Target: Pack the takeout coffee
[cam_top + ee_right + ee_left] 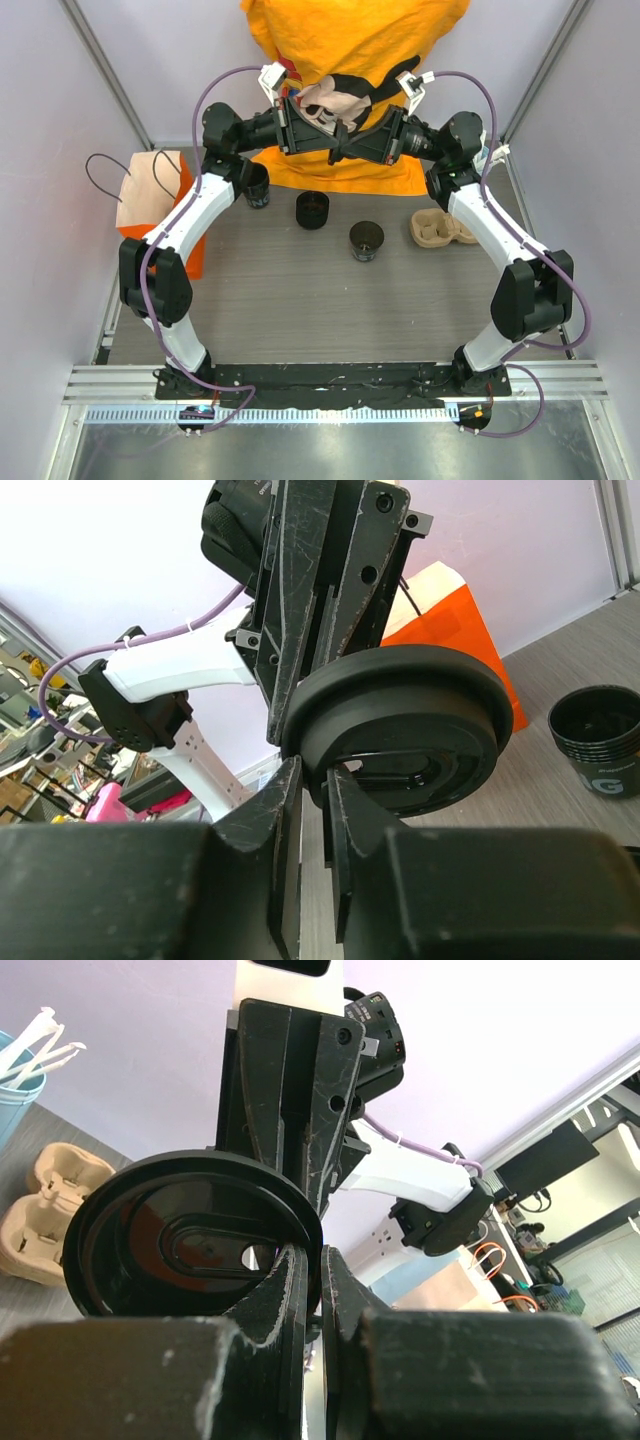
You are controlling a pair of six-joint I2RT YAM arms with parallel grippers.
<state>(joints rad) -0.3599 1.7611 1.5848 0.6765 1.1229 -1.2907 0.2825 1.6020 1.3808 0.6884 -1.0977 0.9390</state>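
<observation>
Slippage is the worry — left gripper (315,1260) and right gripper (312,780) both pinch one lid (190,1235) mid-air; a mistimed release could drop it, away from the open cup (367,241) on the table (300,300).

Overhead camera looks down from behind; both wrist cameras closely face one lid (190,1235)

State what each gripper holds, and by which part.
Both grip one round black lid by its rim: the left gripper pinches one edge, the right gripper the same edge.
</observation>
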